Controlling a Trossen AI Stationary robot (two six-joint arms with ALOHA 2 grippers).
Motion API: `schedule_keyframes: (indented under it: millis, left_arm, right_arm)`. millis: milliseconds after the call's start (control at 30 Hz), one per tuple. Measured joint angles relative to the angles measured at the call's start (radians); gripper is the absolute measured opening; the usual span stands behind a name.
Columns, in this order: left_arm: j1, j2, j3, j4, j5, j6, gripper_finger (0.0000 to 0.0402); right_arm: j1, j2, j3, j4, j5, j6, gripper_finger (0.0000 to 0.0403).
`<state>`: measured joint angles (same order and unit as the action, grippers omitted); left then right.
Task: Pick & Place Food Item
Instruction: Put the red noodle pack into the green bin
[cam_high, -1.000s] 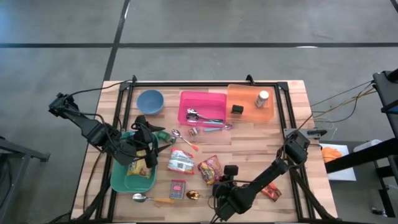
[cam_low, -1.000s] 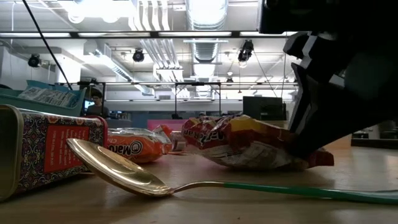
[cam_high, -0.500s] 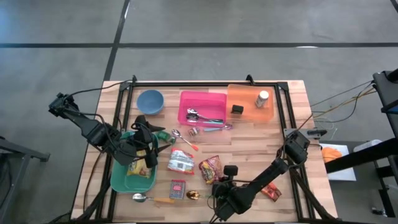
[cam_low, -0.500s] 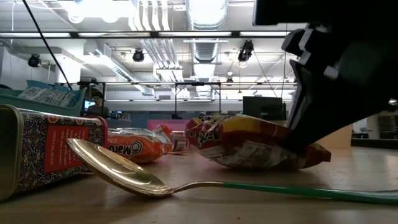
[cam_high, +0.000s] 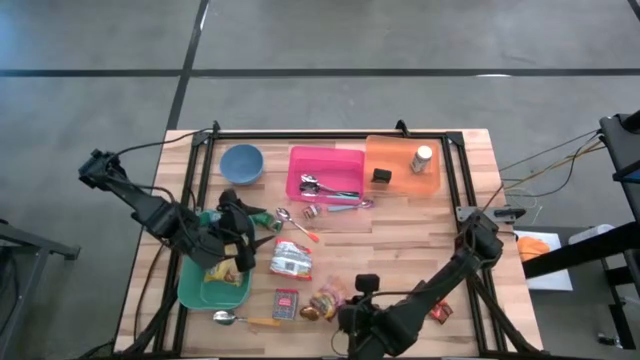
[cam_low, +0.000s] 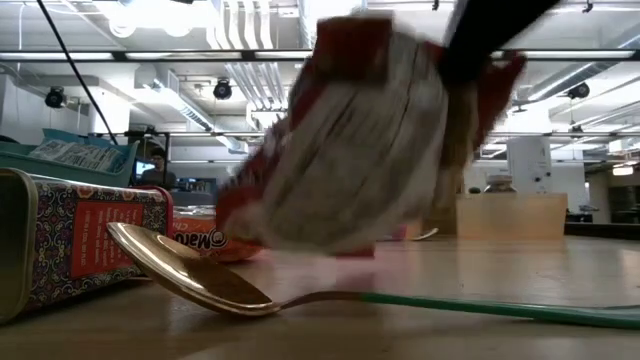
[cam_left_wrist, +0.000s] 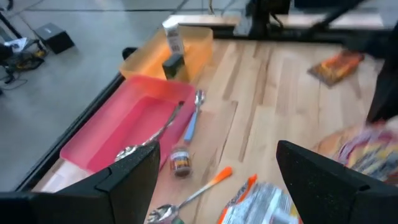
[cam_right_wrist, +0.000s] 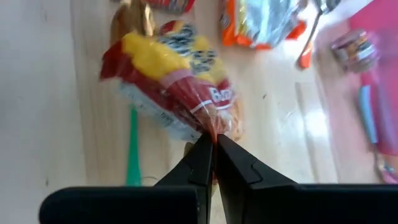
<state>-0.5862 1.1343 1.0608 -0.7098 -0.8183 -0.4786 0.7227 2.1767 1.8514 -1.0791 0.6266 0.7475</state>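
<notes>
Red-and-yellow snack bag (cam_right_wrist: 174, 93): held by a crimped end between the pressed-together fingers of the right end effector (cam_right_wrist: 214, 144), lifted clear of the worktop (cam_high: 400, 240) near the middle of its front edge; in the low view the bag (cam_low: 360, 140) is seen hanging above the wood, blurred. Right end effector (cam_high: 340, 312): positioned at the front edge of the worktop, pinching the bag. Left end effector (cam_high: 245, 238): spread wide with nothing between its fingers, held over the green tray (cam_high: 205, 290) at the front-left corner of the worktop. Gold spoon with green handle (cam_low: 200, 275): laid flat on the worktop by the front edge, just below the lifted bag. Patterned red tin (cam_low: 70, 240): laid beside the spoon bowl. Orange-trimmed silver packet (cam_high: 291, 260): laid flat towards the centre of the worktop. Pink bin (cam_high: 325, 160): placed along the back edge, cutlery contained. Orange bin (cam_high: 400, 172): touching the pink bin on its right, with a small white-capped bottle (cam_high: 423, 157) and a dark block (cam_high: 381, 175) inside. Blue bowl (cam_high: 241, 162): placed towards the back-left corner.
</notes>
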Motion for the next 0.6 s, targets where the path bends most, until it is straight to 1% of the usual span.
schedule_keyframes:
  millis: [133, 200, 233, 300, 333, 400, 467, 533, 600]
  left_arm:
    - [0.003, 0.000, -0.082, 0.082, -0.001, 0.076, 0.0325]
    - [0.007, 0.000, -0.136, 0.169, -0.004, 0.121, 0.0325]
    - [0.010, 0.000, -0.166, 0.237, -0.005, 0.155, 0.0325]
    - [0.017, 0.002, -0.229, 0.410, -0.004, 0.271, 0.0325]
    - [0.021, 0.002, -0.258, 0.511, 0.001, 0.355, 0.0325]
    - [0.026, 0.002, -0.300, 0.694, 0.033, 0.543, 0.0325]
    - [0.026, 0.002, -0.330, 0.822, 0.075, 0.666, 0.0325]
    - [0.026, 0.002, -0.340, 0.874, 0.100, 0.692, 0.0325]
    - [0.026, 0.000, -0.340, 0.881, 0.106, 0.669, 0.0325]
  right_arm:
    - [0.000, 0.000, 0.071, -0.066, 0.022, 0.000, 0.0011]
    - [-0.001, 0.000, 0.099, -0.081, 0.046, 0.002, 0.0011]
    - [-0.002, 0.000, 0.113, -0.094, 0.061, 0.009, 0.0011]
    - [-0.010, 0.000, 0.139, -0.103, 0.093, 0.033, 0.0011]
    - [-0.015, 0.000, 0.152, -0.104, 0.108, 0.047, 0.0011]
    - [-0.029, 0.000, 0.180, -0.123, 0.132, 0.076, 0.0011]
    - [-0.046, 0.000, 0.198, -0.133, 0.151, 0.093, 0.0011]
    - [-0.061, 0.000, 0.215, -0.148, 0.179, 0.105, 0.0011]
    - [-0.077, 0.000, 0.232, -0.157, 0.202, 0.106, 0.0011]
